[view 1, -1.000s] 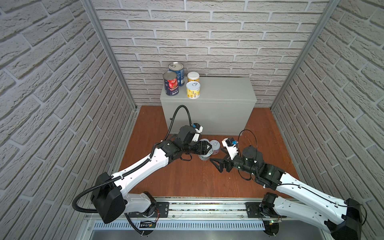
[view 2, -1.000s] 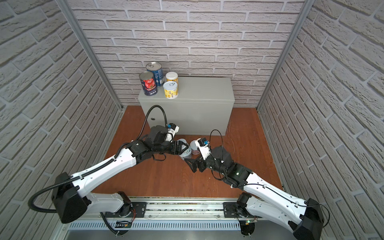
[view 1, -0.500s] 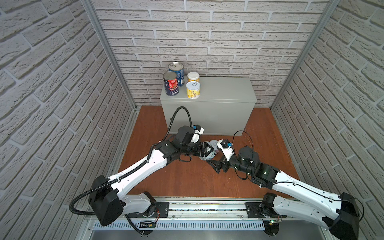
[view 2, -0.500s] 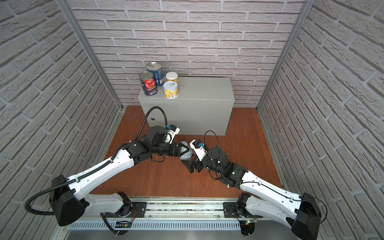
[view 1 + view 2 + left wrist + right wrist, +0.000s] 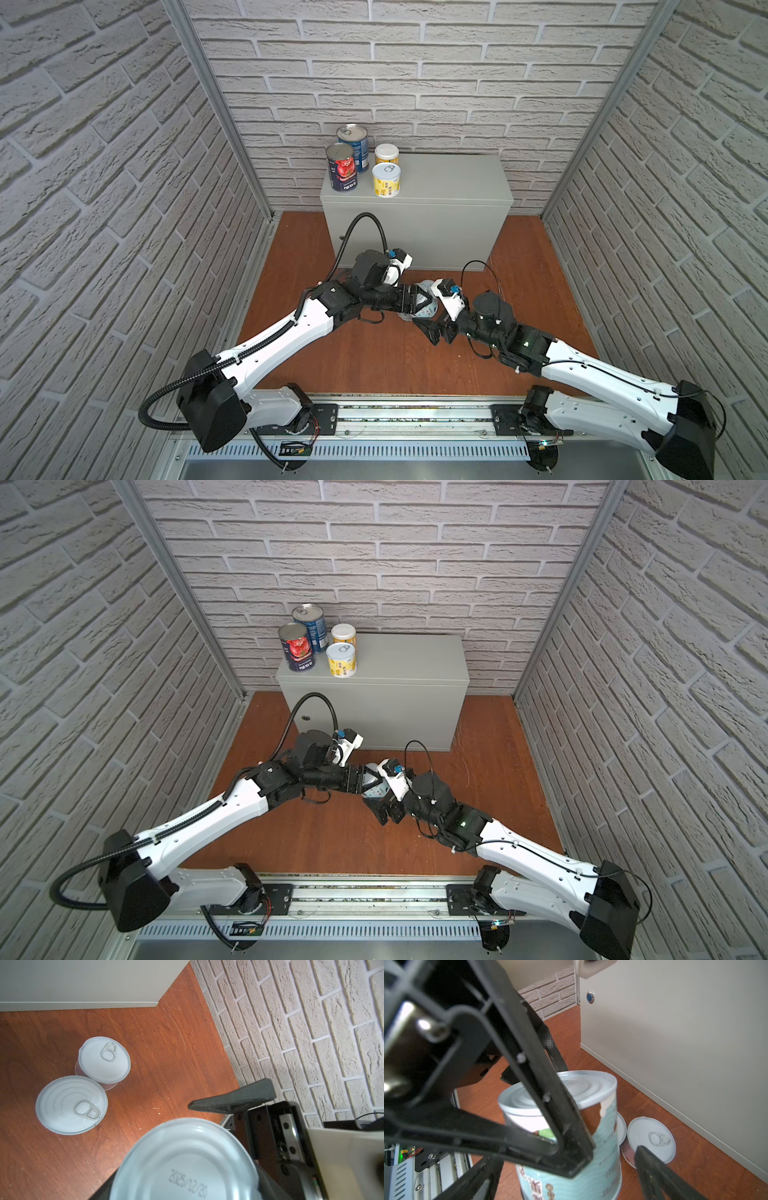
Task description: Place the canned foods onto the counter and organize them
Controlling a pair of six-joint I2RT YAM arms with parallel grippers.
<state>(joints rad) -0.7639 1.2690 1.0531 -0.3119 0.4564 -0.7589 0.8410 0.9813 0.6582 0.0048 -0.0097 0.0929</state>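
Note:
My left gripper (image 5: 419,301) is shut on a short pale blue can (image 5: 604,1147) with a white lid, held well above the wooden floor. Its date-stamped end (image 5: 187,1159) faces the left wrist view. My right gripper (image 5: 564,1167) is open, with one finger on each side of that can; whether they touch it I cannot tell. Two white-lidded cans (image 5: 105,1061) (image 5: 71,1104) stand touching on the floor before the counter (image 5: 449,178). On its left end stand a tomato can (image 5: 341,166), a blue can (image 5: 353,143) and two yellow cans (image 5: 386,154) (image 5: 386,180).
Brick walls close in the left, right and back. The counter's front has a round lock (image 5: 589,997). In both top views the arms meet over the middle of the floor (image 5: 374,357), the left arm's black cable (image 5: 365,220) looping up before the counter. A metal rail (image 5: 415,419) runs along the front.
My right gripper has barely moved and stays open. The left arm has barely moved.

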